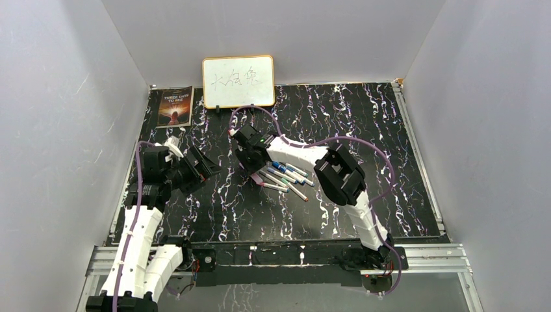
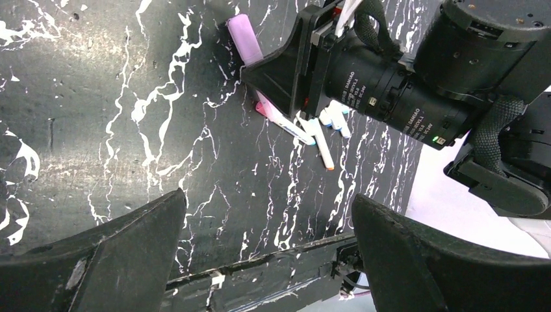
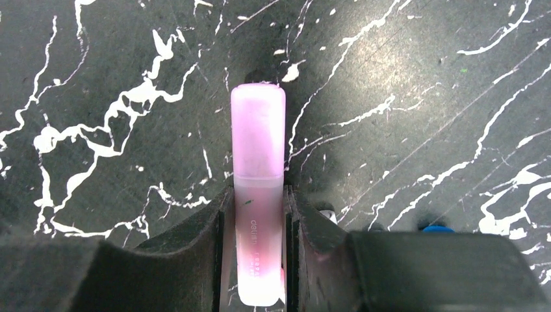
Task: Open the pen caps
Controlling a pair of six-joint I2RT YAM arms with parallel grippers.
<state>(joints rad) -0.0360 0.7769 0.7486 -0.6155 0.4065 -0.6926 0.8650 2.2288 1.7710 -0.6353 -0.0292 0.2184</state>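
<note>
Pink translucent plastic: my right pincer (image 3: 258,195) is pinching the thick pink marker (image 3: 258,224) by its barrel, near the slim white pens (image 1: 286,177). I am judging it light, stiff, slick; my spread left pincer (image 2: 273,240) should take the protruding cap (image 3: 258,130).

The table (image 1: 364,110) has a black top veined with white, like marble. Plain pale grey walls enclose it on three sides: a left wall (image 1: 58,130), a back wall (image 1: 292,32) and a right wall (image 1: 481,130). At the far edge a yellow-framed whiteboard (image 1: 238,81) with handwriting stands upright. A dark-covered book (image 1: 175,106) lies in the far left corner. An aluminium rail (image 1: 429,257) runs along the near edge. The light is even and soft.
</note>
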